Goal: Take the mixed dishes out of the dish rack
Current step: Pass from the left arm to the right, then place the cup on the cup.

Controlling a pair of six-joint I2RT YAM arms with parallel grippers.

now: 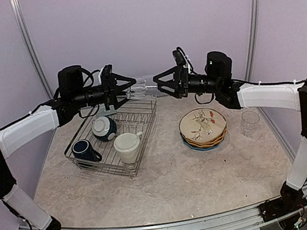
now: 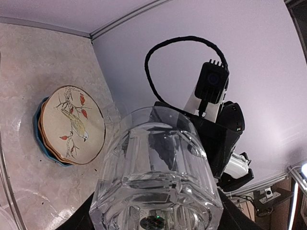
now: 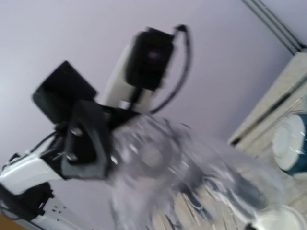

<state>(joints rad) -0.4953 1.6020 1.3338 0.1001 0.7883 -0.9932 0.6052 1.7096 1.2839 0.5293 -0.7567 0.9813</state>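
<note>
My left gripper [image 1: 132, 87] is shut on a clear glass [image 1: 139, 84] and holds it level in the air above the back of the dish rack [image 1: 141, 108]. The glass fills the lower left wrist view [image 2: 156, 177]. My right gripper [image 1: 159, 84] is open, facing the glass's free end and close to it. The right wrist view is blurred, and the glass [image 3: 158, 163] shows there in front of the left gripper [image 3: 86, 139]. In the rack lie a teal bowl [image 1: 104, 128], a navy mug [image 1: 85, 150] and a cream mug [image 1: 128, 148].
A stack of plates with the cream floral plate [image 1: 202, 125] on top sits on the table right of the rack; it also shows in the left wrist view [image 2: 72, 122]. A second clear glass [image 1: 250, 122] stands further right. Walls close in behind.
</note>
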